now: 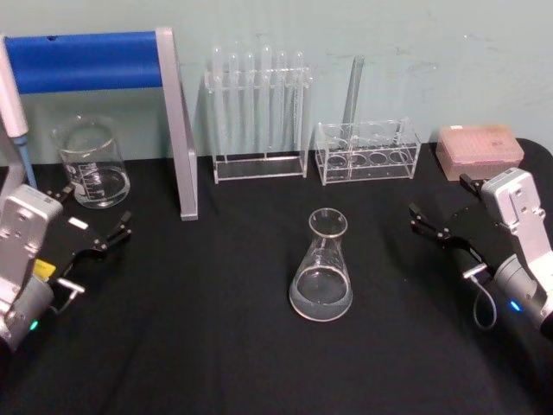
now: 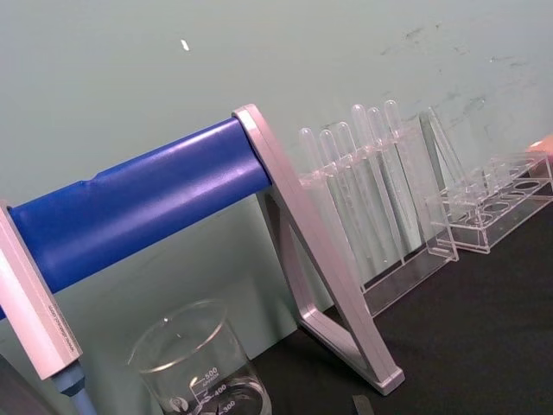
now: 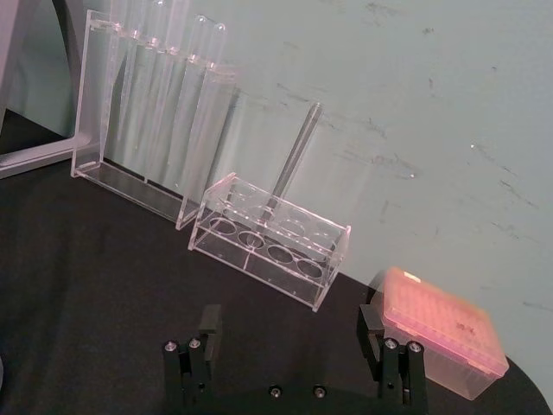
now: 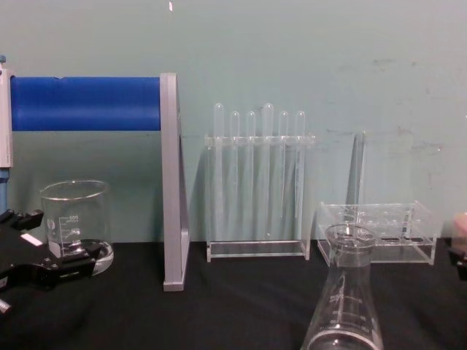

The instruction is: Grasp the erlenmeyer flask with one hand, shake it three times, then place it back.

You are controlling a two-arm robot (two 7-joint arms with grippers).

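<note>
Erlenmeyer flask [image 1: 321, 268] stands upright at the centre of the black tabletop [image 1: 216, 346], wide base down. Its long axis is vertical and its flared mouth points straight up, with nothing touching it. At its 3 o'clock the right gripper [image 1: 429, 223] sits with fingers spread apart. At 9 o'clock the left gripper [image 1: 93, 216] rests well apart from the flask, fingers likewise apart. The grasp looks best made from the side, one gripper level and closing squarely on the narrow neck below the rim, keeping the glass plumb. A test-tube rack [image 1: 257, 112] stands at 12 o'clock, a beaker [image 1: 91, 162] at 10 o'clock.
</note>
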